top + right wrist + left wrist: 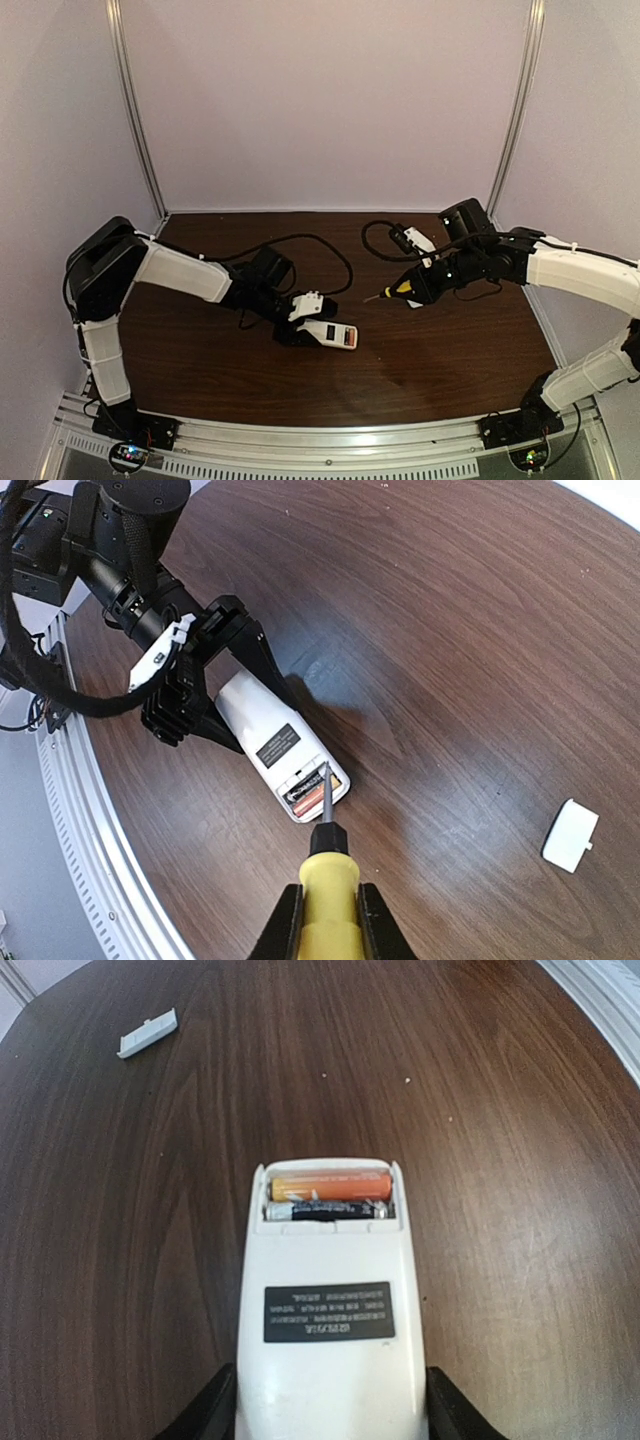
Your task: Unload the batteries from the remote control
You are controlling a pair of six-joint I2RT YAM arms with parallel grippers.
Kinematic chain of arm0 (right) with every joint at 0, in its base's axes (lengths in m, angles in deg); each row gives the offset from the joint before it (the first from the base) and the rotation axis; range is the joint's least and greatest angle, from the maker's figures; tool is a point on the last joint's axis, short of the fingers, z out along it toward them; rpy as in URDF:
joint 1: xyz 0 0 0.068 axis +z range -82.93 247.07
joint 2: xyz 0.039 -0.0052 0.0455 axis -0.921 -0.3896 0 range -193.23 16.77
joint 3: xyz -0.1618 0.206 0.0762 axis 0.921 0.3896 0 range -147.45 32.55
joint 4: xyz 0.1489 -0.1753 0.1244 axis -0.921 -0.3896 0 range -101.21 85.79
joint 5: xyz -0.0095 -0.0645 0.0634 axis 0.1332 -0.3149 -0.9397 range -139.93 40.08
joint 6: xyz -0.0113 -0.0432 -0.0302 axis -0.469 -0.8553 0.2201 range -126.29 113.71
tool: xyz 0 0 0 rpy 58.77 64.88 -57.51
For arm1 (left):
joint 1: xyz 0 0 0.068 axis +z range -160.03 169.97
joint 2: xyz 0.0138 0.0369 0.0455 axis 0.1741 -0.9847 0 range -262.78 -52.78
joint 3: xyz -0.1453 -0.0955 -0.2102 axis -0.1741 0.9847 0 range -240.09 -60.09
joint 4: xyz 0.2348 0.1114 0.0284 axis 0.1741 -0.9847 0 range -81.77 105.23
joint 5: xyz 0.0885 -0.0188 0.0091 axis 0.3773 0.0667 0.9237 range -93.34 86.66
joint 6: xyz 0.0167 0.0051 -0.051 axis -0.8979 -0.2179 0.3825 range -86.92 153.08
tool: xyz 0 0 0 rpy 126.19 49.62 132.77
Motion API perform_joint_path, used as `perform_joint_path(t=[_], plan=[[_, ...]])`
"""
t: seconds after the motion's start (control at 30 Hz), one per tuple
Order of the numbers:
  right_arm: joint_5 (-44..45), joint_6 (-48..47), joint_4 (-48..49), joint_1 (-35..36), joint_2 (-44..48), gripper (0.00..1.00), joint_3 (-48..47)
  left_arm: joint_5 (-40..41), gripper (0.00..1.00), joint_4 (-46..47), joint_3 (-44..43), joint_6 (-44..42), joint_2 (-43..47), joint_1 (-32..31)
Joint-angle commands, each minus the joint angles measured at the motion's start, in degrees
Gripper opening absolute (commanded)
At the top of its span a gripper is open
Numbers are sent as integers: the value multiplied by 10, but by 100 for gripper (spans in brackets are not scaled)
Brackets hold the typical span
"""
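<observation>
So the remote (330,1270) is lying on the dark wooden table (520,1160), back side up, roughly in the middle and a bit toward the left arm's side. Its battery slot is uncovered and both batteries are in there side by side: the orange battery (330,1183) is at the far end of the slot, and the dark battery (325,1210) is right next to it, on the label side.

The left gripper (330,1415) has the remote by the end opposite the slot. Its dark fingers (212,1412) sit flush against the two long edges, so it's about half open and clamped around the body.

The right gripper (330,925) is closed nearly all the way on the yellow handle of a screwdriver (325,880). From the right wrist view the metal tip lines up right over the open slot. In the overhead view though, the tip is up in the air and off to the right of the remote, so it's not touching anything as far as I can see.

The little white cover (147,1034) is lying flat on the table, well apart from the remote, out past its open end.
</observation>
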Motion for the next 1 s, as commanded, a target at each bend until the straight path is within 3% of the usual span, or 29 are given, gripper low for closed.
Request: perform_joint_path(t=[0.0,0.4,0.67,0.83,0.97], plan=[[18,-12,6,-4,-8,0,-28,49,0,-12,-8,-23,49,3],[25,-30,-13,-4,-15,0,-72,124,0,21,26,-81,144,3],[24,-50,-19,-4,3,0,-86,168,0,112,91,-138,189,4],[20,-54,-23,-4,9,0,-91,182,0,233,149,-160,201,5],[2,-61,-28,-2,14,0,-94,183,0,257,161,-159,197,9]])
